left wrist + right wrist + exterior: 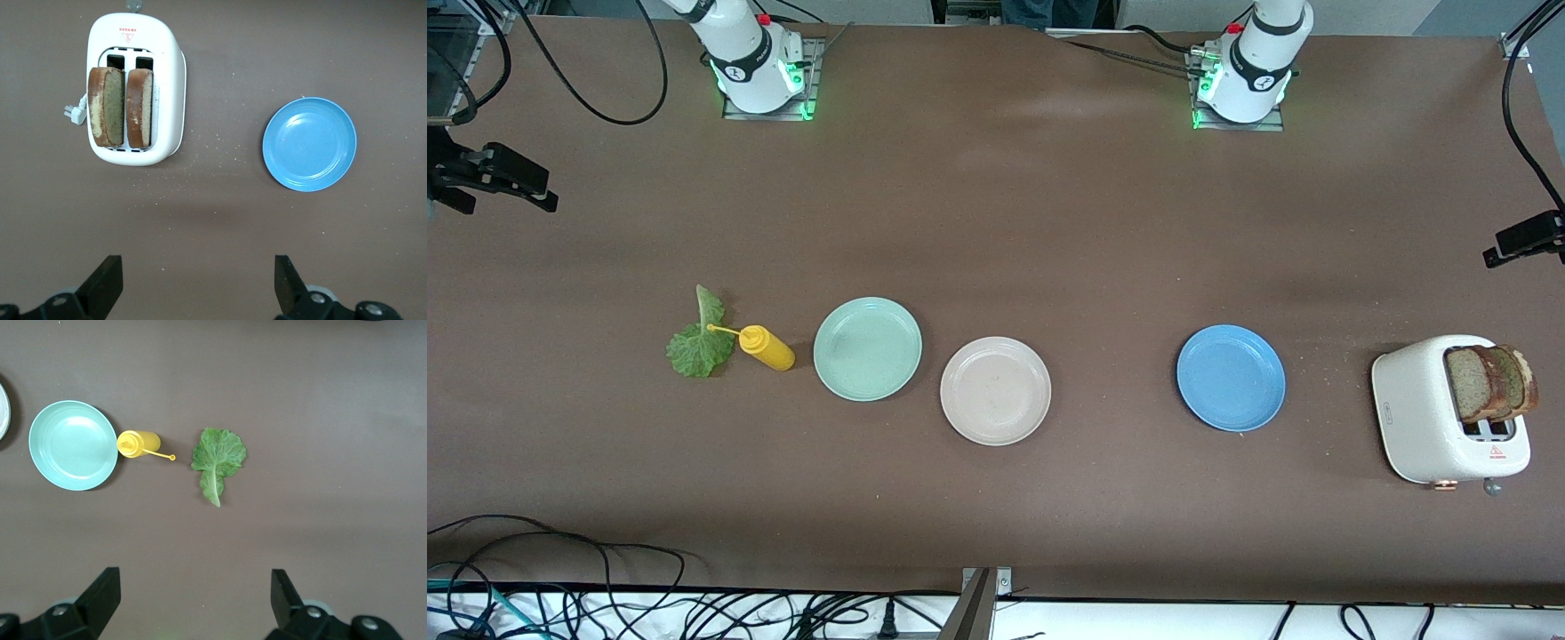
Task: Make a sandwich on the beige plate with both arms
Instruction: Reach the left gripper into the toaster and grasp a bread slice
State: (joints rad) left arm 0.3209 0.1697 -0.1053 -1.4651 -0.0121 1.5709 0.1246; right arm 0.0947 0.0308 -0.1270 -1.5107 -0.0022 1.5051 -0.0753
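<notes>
Along the middle of the bench, the beige plate [995, 390] lies bare, with the mint green plate [867, 348] just beside it toward the right arm's end and the blue plate [1231, 378] well apart toward the left arm's end. No sandwich is assembled.

Two bread slices [1489, 383] stand upright in the white toaster [1436, 418] near the bench's edge at the left arm's end. The lettuce leaf [698, 342] lies flat toward the right arm's end, the yellow squeeze bottle [766, 348] beside it with its nozzle toward the leaf.

The left gripper [199, 283] hangs high over bare bench near the toaster, fingers wide apart and empty. The right gripper [193, 600] hangs high over bare bench near the leaf, likewise spread and empty.

Risks, as judged:
- The slices stand close together; a finger entering between them may drag both or tip the toaster.
- The leaf is thin and flat, so a pinch may miss it or knock the bottle.
- Three similar plates invite placing on the wrong one.
</notes>
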